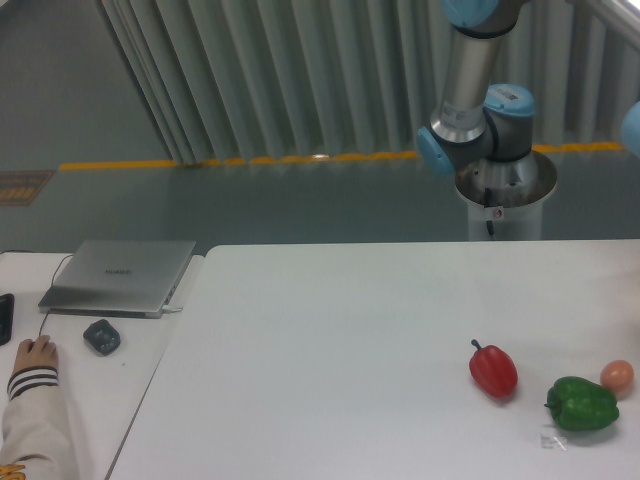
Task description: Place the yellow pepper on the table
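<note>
The yellow pepper is out of view. The white table (330,350) fills the lower middle and right of the camera view. Only the arm's base and lower joints (480,130) show at the top right, behind the table's far edge. The gripper is out of view.
A red pepper (493,370), a green pepper (581,404) and a small orange-pink egg-like thing (617,376) lie at the table's right front. On the left desk stand a closed grey laptop (120,275) and a dark mouse (101,336). A person's hand in a striped sleeve (30,375) rests there.
</note>
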Action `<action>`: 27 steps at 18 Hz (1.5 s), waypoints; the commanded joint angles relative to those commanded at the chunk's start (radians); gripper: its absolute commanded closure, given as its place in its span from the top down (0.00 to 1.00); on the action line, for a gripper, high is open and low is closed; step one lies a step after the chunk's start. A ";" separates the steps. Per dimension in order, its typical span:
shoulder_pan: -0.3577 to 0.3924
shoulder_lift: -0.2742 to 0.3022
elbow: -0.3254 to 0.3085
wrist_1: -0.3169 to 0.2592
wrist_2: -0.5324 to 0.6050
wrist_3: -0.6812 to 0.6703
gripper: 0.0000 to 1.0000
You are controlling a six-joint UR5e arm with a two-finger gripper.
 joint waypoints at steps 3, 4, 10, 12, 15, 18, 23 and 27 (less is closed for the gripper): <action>-0.002 -0.002 -0.002 0.000 0.003 0.002 1.00; 0.000 -0.002 0.000 0.000 0.002 0.002 1.00; 0.028 0.003 -0.009 0.005 0.012 -0.008 1.00; 0.040 0.014 -0.014 0.005 0.020 -0.003 1.00; 0.055 0.018 -0.020 0.005 0.035 -0.006 1.00; 0.087 0.021 -0.021 0.002 0.034 0.000 1.00; 0.158 0.048 -0.044 -0.006 0.032 0.012 1.00; 0.213 0.048 -0.051 -0.009 0.028 0.078 1.00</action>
